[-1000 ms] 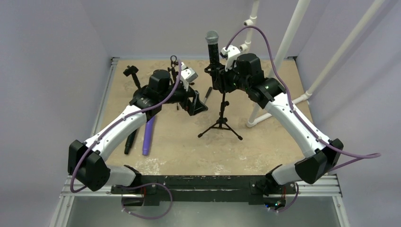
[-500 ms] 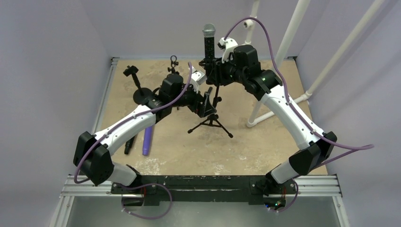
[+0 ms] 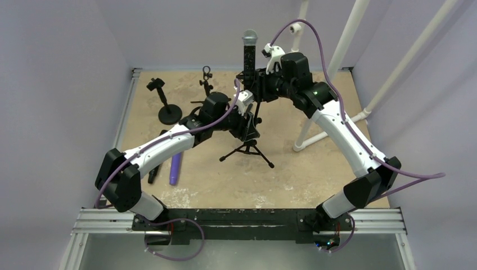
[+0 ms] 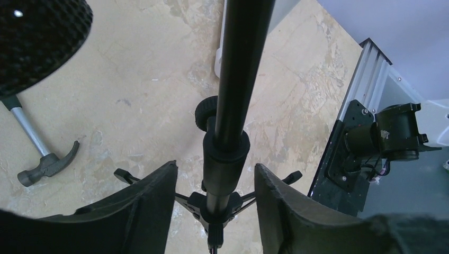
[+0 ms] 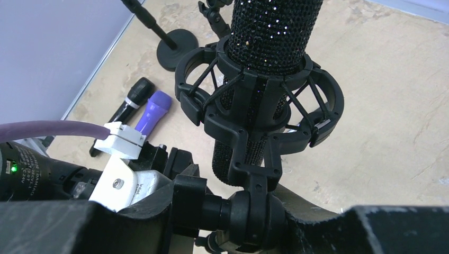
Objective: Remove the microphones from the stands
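Note:
The microphone [image 3: 249,50], glittery black with a silver mesh head, stands upright in a black shock mount [image 5: 254,111] on top of the tripod stand [image 3: 247,151]. My right gripper [image 3: 260,89] is shut on the stand's swivel joint just under the mount; the right wrist view shows both fingers pressed on it [image 5: 254,211]. Lower down, my left gripper [image 4: 214,174] straddles the stand's pole [image 4: 233,106], with a gap on each side, so it is open. The microphone's dark lower end [image 4: 37,42] hangs beside the pole.
A purple microphone [image 3: 175,169] and a black one [image 3: 154,171] lie on the table at the left. Two small desk stands [image 3: 169,112] [image 3: 206,79] are at the back left. A hammer [image 4: 45,159] lies near the tripod. White pipes [image 3: 337,56] rise at the right.
My left arm has swung right to the stand and its jaws have narrowed round the pole. The right gripper has carried stand and microphone slightly left.

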Available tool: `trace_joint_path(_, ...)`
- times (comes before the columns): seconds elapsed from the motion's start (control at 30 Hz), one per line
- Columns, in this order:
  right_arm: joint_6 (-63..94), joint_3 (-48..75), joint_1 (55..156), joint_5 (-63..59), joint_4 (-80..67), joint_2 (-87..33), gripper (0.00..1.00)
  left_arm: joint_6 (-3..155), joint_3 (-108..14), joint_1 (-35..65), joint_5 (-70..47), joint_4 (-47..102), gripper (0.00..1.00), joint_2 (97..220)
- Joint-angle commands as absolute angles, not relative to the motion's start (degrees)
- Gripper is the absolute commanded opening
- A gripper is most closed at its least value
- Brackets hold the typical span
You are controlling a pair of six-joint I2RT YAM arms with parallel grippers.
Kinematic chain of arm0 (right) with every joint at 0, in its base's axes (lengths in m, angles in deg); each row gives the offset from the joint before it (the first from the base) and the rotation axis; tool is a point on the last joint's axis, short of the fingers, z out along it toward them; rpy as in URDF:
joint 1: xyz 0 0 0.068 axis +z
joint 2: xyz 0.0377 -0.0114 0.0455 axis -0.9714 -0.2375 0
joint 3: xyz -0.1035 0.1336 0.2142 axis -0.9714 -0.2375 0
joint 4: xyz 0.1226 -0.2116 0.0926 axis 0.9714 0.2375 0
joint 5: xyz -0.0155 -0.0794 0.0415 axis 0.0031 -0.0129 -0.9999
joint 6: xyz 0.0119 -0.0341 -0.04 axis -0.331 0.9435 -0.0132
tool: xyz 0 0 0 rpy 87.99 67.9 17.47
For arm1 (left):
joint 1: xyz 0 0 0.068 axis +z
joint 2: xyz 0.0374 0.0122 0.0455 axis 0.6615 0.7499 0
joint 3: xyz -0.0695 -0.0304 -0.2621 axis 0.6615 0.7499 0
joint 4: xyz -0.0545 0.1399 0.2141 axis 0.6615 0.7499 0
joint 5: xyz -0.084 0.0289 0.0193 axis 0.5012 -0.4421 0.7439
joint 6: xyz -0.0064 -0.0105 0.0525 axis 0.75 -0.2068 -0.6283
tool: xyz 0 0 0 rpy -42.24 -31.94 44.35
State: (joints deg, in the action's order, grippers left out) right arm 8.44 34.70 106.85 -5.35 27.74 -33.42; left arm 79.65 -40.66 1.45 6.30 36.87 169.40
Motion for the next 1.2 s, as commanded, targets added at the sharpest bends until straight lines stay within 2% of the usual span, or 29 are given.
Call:
trace_joint_path(0.0, 5.2, 37.6, 106.0, -8.1, 22.4, -30.3, 0.00, 79.1, -42.8, 1.0, 6.8, 34.4, 0.49, 169.8)
trace_joint_path(0.3, 4.3, 37.4, 105.7, -9.3, 21.8, -30.0, 0.00, 78.9, -42.7, 0.9, 7.4, 34.1, 0.40, 170.6)
trace_joint_path(0.43, 4.1, 37.2, 105.5, -9.8, 21.6, -29.8, 0.00, 78.5, -42.7, 0.8, 8.0, 34.1, 0.27, 170.9)
trace_joint_path(0.57, 4.1, 36.8, 105.5, -10.4, 21.2, -29.4, 0.00, 78.0, -42.3, 0.8, 8.9, 33.9, 0.00, 170.6)
trace_joint_path(0.73, 4.1, 35.4, 105.4, -12.2, 20.4, -28.4, 0.00, 76.5, -40.8, 0.7, 10.8, 32.5, 0.00, 168.1)
trace_joint_path(0.83, 4.5, 35.0, 105.4, -12.5, 20.5, -28.1, 0.11, 75.6, -40.1, 0.9, 12.8, 31.5, 0.00, 166.2)
trace_joint_path(1.0, 4.4, 34.1, 105.4, -14.3, 19.8, -27.7, 0.36, 74.6, -40.6, 1.4, 17.6, 31.1, 0.00, 163.2)
trace_joint_path(1.1, 4.7, 33.0, 105.4, -15.9, 19.3, -27.2, 0.59, 75.2, -40.9, 2.6, 20.6, 30.8, 0.00, 161.9)
trace_joint_path(1.17, 5.1, 32.2, 105.4, -17.1, 19.0, -26.6, 0.70, 76.0, -40.7, 3.7, 22.2, 29.3, 0.00, 161.2)
